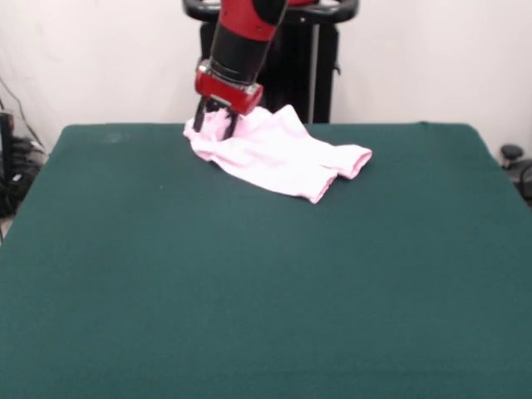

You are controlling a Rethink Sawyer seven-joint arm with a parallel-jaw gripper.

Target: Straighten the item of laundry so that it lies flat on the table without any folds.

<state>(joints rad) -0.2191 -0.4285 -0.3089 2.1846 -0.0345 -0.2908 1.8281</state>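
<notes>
Nearest the camera, the worktop (249, 316) is spreading out as a broad stretch of dark green felt-like cloth, taking up most of the front view and running bare across its whole near half. Further back, toward the far edge and a little left of the middle, the item of laundry (278, 154) is lying on that green surface: small pale pink trousers of soft cloth, rumpled rather than flat. Its two legs are pointing to the picture's right and slightly toward the camera, one lying partly over the other, their cuffs sitting close together at the right end. The cloth is bunching and rising toward its far left end, where soft folds are showing. There the pincer (216, 125) is coming down from above on the red and black arm (241, 41), its dark fingers closing on the raised left end of the trousers, with pink cloth showing between and around them. That end is lifting a little off the green surface while the legs are resting on it. Behind the far edge, the black pedestal (307, 66) is standing against a pale wall (432, 58).
</notes>
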